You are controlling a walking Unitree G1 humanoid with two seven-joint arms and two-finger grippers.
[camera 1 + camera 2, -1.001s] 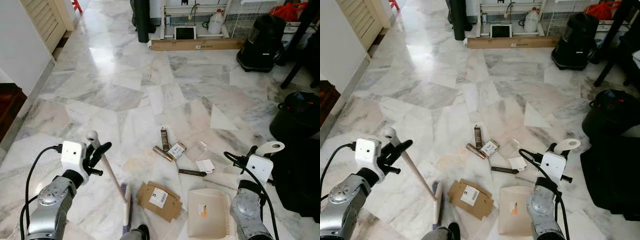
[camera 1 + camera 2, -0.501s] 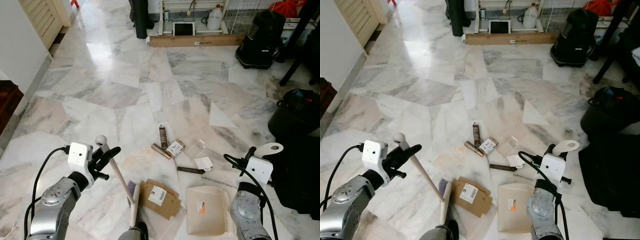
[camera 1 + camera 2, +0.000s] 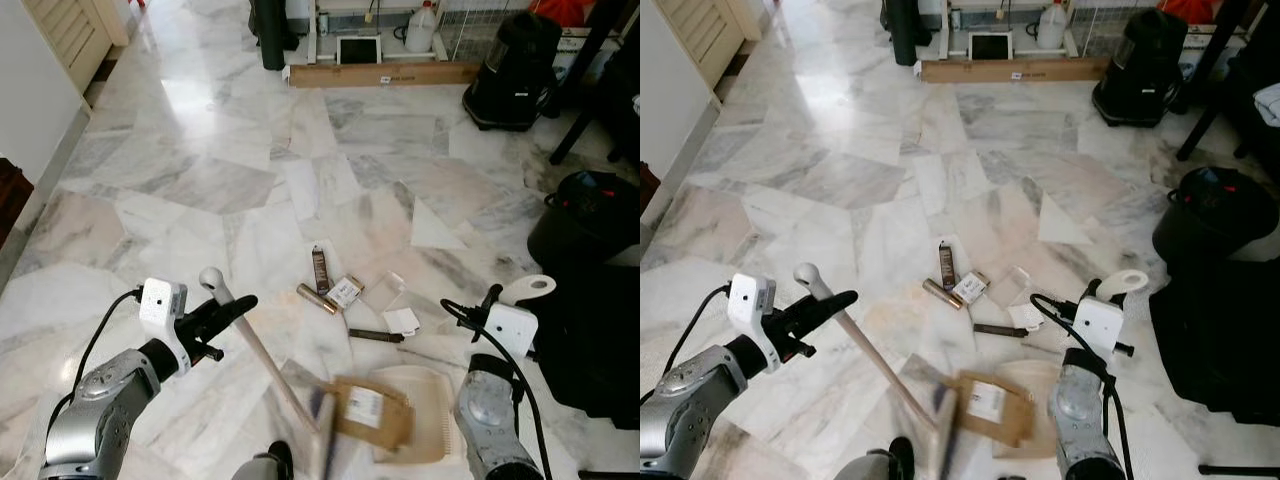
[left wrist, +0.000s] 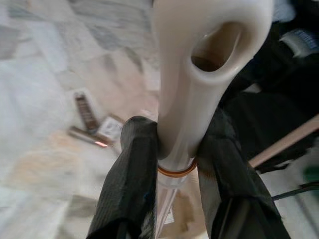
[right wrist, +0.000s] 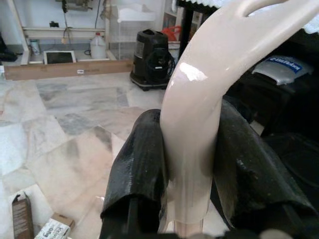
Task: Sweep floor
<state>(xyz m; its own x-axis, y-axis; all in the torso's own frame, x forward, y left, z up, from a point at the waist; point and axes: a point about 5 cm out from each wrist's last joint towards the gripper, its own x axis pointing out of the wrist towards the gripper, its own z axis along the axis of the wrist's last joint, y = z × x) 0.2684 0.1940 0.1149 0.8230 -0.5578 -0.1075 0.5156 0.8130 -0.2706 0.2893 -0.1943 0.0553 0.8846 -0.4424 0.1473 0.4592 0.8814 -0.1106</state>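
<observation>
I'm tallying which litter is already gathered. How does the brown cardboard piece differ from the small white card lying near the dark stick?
The cardboard piece is brown, larger, blurred and lies at the dustpan mouth, against the brush. The white card is pale, smaller, sharp and lies farther out, apart from the dustpan. Both are flat litter with the marble floor beneath.

One broom (image 3: pixel 262 352), one dustpan (image 3: pixel 432 424), one flattened cardboard piece (image 3: pixel 372 411) — blurred. Small litter beyond it: perhaps five bits (image 3: pixel 345 292). One black bin, one black vacuum cleaner. One white jug (image 3: pixel 421 26).
</observation>
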